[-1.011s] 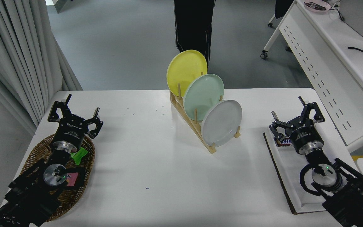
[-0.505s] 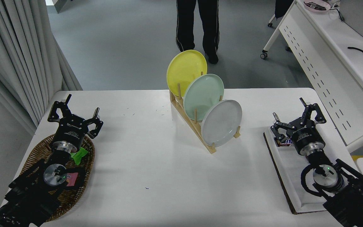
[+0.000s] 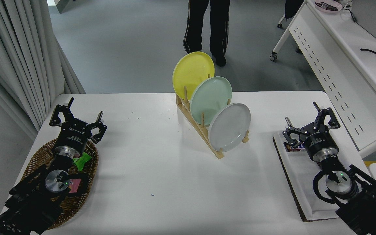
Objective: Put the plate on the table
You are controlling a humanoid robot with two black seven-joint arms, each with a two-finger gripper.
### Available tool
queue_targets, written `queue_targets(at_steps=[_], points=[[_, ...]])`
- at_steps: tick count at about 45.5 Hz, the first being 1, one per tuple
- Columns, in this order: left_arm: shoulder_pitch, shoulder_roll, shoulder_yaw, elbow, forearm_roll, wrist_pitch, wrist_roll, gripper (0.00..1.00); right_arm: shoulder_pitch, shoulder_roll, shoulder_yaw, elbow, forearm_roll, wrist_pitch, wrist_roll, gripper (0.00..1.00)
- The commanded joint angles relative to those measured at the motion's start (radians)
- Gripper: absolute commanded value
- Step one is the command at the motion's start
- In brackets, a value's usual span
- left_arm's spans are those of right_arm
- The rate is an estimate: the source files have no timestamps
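White table (image 3: 162, 176), wooden rack (image 3: 204, 130) at centre.
Plate (image 3: 229, 127) upright in rack; left gripper (image 3: 77, 118) and right gripper (image 3: 312, 121) both spread open.

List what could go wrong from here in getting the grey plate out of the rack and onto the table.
1. The plate stands on edge in the wooden rack, overlapping the mint plate behind it; pulling it out could knock that one.
2. It is glossy and only its thin rim offers a hold, so it may slip from the right gripper, which is open and well off to its right.
3. The light rack might drag or tip as the plate lifts.
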Motion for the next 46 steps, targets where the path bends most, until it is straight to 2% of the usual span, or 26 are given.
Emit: queue_targets(at_steps=[1, 10, 19, 36, 46], points=[[0.0, 0.0, 0.0, 0.0, 0.0, 0.0, 0.0, 1.0, 0.021, 0.003, -0.005, -0.008, 0.0, 0.0, 0.0, 0.99], [0.0, 0.0, 0.0, 0.0, 0.0, 0.0, 0.0, 1.0, 0.026, -0.004, -0.014, -0.002, -0.003, 0.0, -0.002, 0.99], [0.0, 0.0, 0.0, 0.0, 0.0, 0.0, 0.0, 1.0, 0.076, -0.014, -0.224, 0.008, -0.002, -0.005, -0.003, 0.99], [0.0, 0.0, 0.0, 0.0, 0.0, 0.0, 0.0, 1.0, 0.142, -0.16, -0.492, 0.089, 0.009, -0.006, -0.005, 0.99], [0.0, 0.0, 0.0, 0.0, 0.0, 0.0, 0.0, 1.0, 0.211, -0.313, -0.589, 0.28, 0.005, -0.008, -0.005, 0.99]])
